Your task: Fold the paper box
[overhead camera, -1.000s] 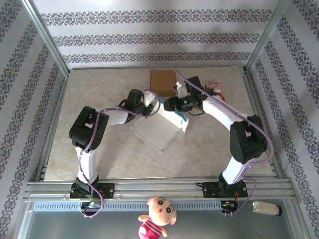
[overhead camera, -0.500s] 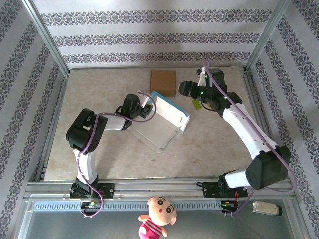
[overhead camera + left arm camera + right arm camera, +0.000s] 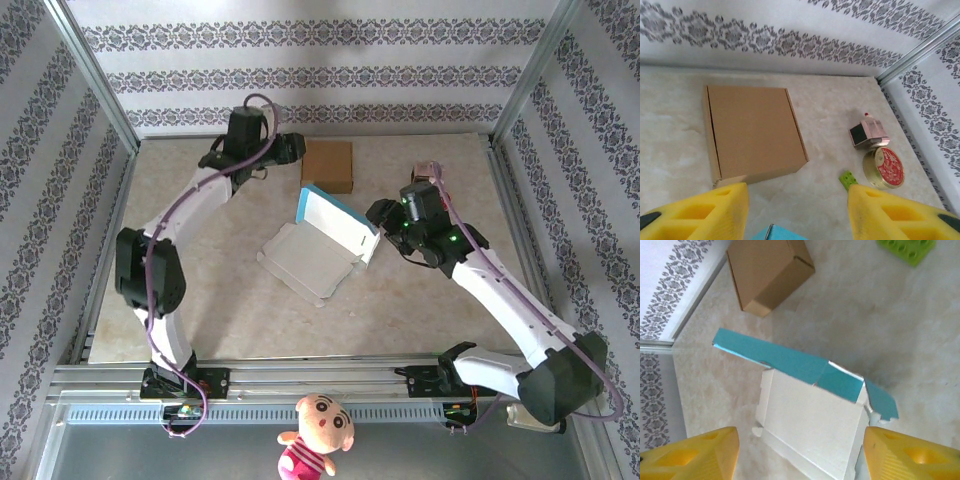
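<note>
Paper box (image 3: 305,262) sits around mid-desk, teal lid standing up. Left claw (image 3: 288,148), spread wide with nothing in it, hangs by the brown box (image 3: 328,165) at the far edge. Right claw (image 3: 381,213) gapes empty just beside the paper box.

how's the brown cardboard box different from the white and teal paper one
The brown cardboard box is folded shut; the white and teal paper box lies open with one flap raised. The cardboard box is one colour; the paper box is white inside, teal outside. Both rest on the beige tabletop.
</note>
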